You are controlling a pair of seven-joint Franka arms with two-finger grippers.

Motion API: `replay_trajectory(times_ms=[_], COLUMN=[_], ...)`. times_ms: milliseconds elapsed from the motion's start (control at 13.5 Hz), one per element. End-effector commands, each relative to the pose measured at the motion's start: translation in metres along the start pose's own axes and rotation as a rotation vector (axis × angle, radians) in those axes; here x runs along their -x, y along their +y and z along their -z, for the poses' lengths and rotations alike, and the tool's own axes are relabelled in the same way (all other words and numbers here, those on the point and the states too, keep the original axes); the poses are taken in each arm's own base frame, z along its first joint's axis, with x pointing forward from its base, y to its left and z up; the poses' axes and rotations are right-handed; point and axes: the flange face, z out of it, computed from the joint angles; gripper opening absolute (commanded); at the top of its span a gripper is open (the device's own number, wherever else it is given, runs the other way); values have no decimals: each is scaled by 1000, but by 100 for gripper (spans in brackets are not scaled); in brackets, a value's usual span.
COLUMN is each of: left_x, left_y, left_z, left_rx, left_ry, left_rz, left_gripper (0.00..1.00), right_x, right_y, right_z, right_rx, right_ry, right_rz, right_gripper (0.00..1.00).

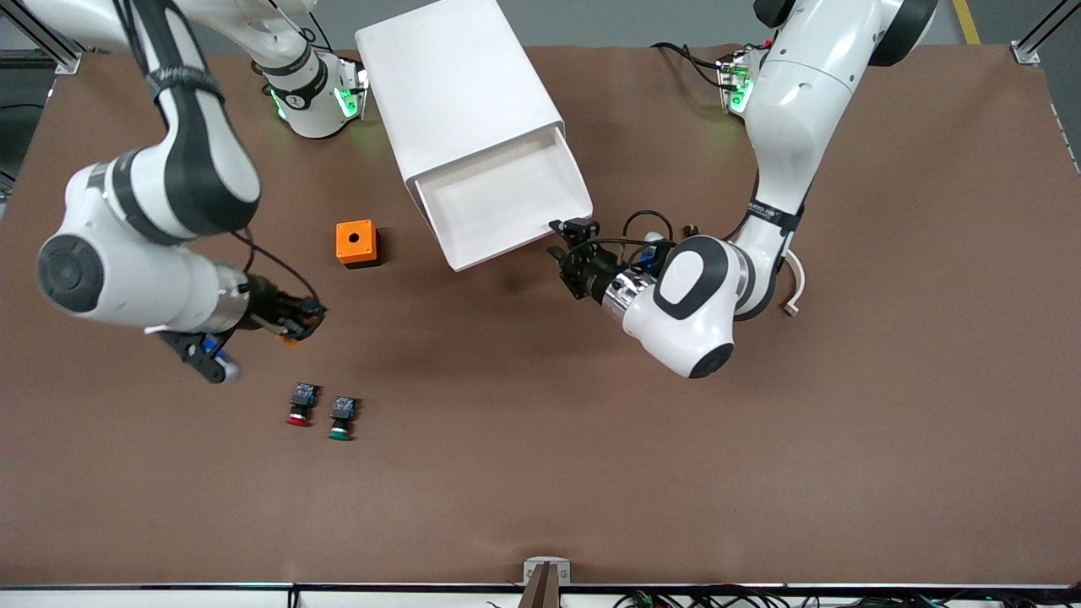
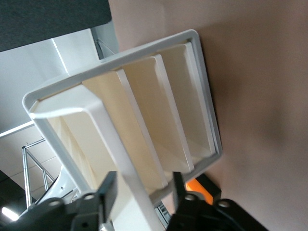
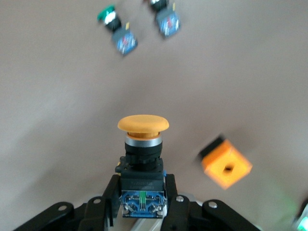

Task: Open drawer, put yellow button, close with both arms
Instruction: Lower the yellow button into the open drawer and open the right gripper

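The white cabinet (image 1: 460, 93) lies with its top drawer (image 1: 498, 198) pulled out and empty. My left gripper (image 1: 560, 241) is open at the drawer's front, at the corner toward the left arm's end. In the left wrist view its fingers (image 2: 108, 190) stand either side of the drawer's front lip (image 2: 122, 154) with gaps. My right gripper (image 1: 297, 323) is up over the table near the right arm's end. It is shut on the dark body of the yellow button (image 3: 143, 124), whose cap points away from the gripper (image 3: 142, 192).
An orange box (image 1: 356, 243) with a round hole stands beside the drawer; it also shows in the right wrist view (image 3: 226, 166). A red-capped button (image 1: 300, 405) and a green-capped button (image 1: 341, 419) lie nearer the front camera, under the right gripper.
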Motion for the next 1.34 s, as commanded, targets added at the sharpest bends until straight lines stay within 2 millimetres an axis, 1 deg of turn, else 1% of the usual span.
replay_trajectory(times_ms=[0, 74, 149, 223, 297, 371, 446, 520, 594, 669, 743, 817, 891, 966, 1040, 1114, 1189, 1263], left_x=[-1, -3, -6, -8, -11, -15, -25, -35, -38, -38, -37, -40, -42, -46, -47, -49, -48, -50], left_y=[-13, -26, -39, -56, -78, -92, -93, -93, -105, -118, -127, -130, -137, -138, -141, -140, -140, -140], left_z=[51, 71, 89, 110, 130, 144, 159, 174, 185, 192, 196, 201, 204, 205, 205, 207, 206, 204], left_rx=[57, 104, 161, 217, 289, 348, 383, 406, 433, 456, 462, 456, 439, 425, 420, 409, 404, 389], left_ry=[-41, -20, 33, 79, 155, 241, 293, 332, 383, 450, 491, 521, 559, 592, 632, 666, 684, 697], left_rz=[-73, -153, -242, -308, -363, -399, -416, -449, -499, -562, -624, -682, -728, -729, -759, -796, -806, -803], left_gripper=[100, 100, 100, 100, 100, 100, 100, 100, 100, 100, 100, 100, 100, 100, 100, 100, 100, 100], right_x=[86, 117, 147, 172, 193, 208, 221, 230, 243, 252, 259, 275, 279, 281, 289, 290, 290, 290], right_y=[-25, -36, -47, -56, -65, -71, -75, -77, -82, -87, -90, -95, -98, -99, -103, -104, -105, -105], right_z=[4, 2, -5, -14, -28, -42, -57, -67, -72, -77, -80, -87, -96, -102, -108, -112, -114, -115], right_rx=[-1, 2, 7, 0, -22, -37, -45, -52, -69, -86, -101, -115, -121, -121, -132, -139, -135, -134], right_ry=[-19, -20, -21, -16, -8, 0, 12, 27, 45, 65, 73, 71, 88, 116, 128, 134, 135, 132], right_rz=[-186, -241, -286, -328, -371, -392, -397, -421, -446, -474, -497, -508, -528, -528, -524, -533, -535, -536], right_gripper=[2, 2, 2, 2, 2, 2, 2, 2, 2, 2, 2, 3, 4, 7, 10, 13, 24, 48])
